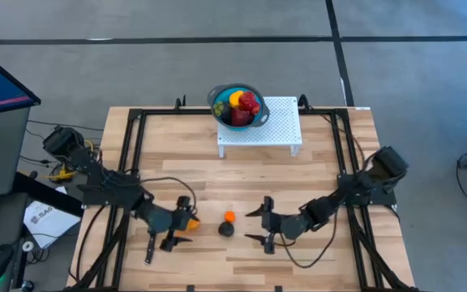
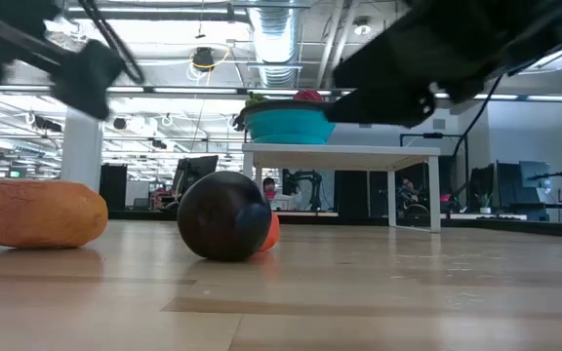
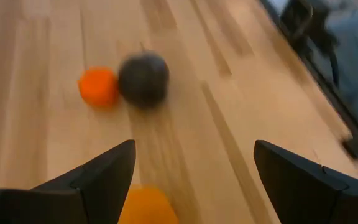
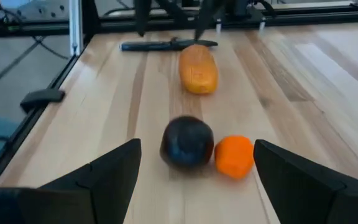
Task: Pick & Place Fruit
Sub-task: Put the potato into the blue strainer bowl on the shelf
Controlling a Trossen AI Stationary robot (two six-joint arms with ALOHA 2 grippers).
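Near-black round toy fruit [image 1: 226, 229] sits mid-front on the wooden bench [image 1: 314, 174], touching a small orange round fruit [image 1: 229, 216] just behind it. An elongated yellow-orange fruit [image 1: 189, 224] lies near the left gripper [image 1: 167, 242], beside a slim black knife [image 4: 166, 45]. More fruit fills the blue bowl [image 1: 220, 113] on the white perforated stand [image 1: 278, 130] at the back.

We see both grippers released and empty; the right gripper [image 1: 259, 225] faces the dark fruit head-on. We judge it should centre on the dark ball and close gently, since it looks ready to roll and nudge the orange one.

Both round fruits show no long axis. The elongated one's long axis runs roughly left-right across the bench.
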